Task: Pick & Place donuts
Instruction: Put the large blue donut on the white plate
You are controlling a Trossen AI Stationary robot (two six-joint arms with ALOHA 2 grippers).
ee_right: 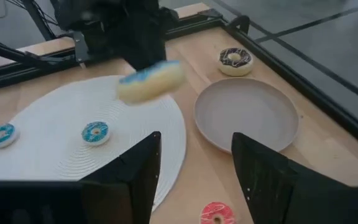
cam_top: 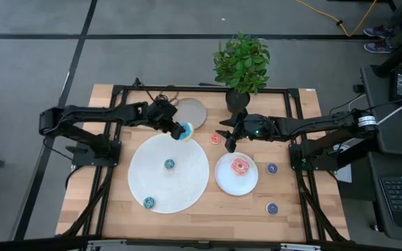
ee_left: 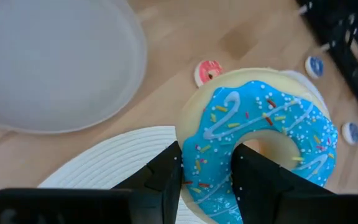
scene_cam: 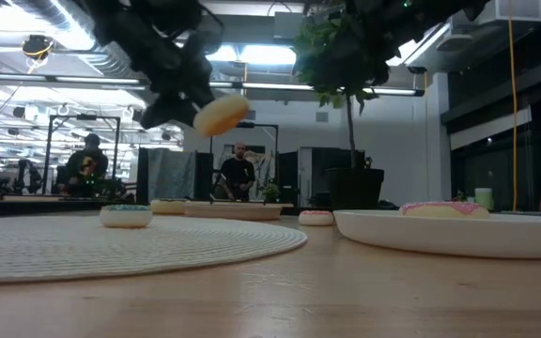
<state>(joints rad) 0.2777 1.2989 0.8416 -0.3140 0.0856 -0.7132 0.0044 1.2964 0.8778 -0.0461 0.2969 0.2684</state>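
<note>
Left tool [cam_top: 176, 128], above centre in the overhead frame, is clamped on the blue donut [ee_left: 263, 146], one finger through the hole and the other outside the ring, carrying it clear of the bench [cam_top: 208, 216] over the upper edge of the large white disc [cam_top: 187, 188] and just beside the grey plate [cam_top: 190, 111]. From bench level the donut hangs tilted in the upper left of the frame, well above the surface. The step looks like a carry toward a drop spot, probably the white plate with the pink donut, so a good finish means bringing the ring over the plate, lowering until it nearly touches, then opening; a release from this height would likely make the light toy bounce or roll. Because the grip is on one side only, slow wrist motion should keep it from swinging. Right tool [cam_top: 229, 143] waits with fingers spread, right of centre near the small red-pink donut [cam_top: 215, 139] and above the white plate [cam_top: 223, 183] holding a pink donut [cam_top: 240, 166].
</note>
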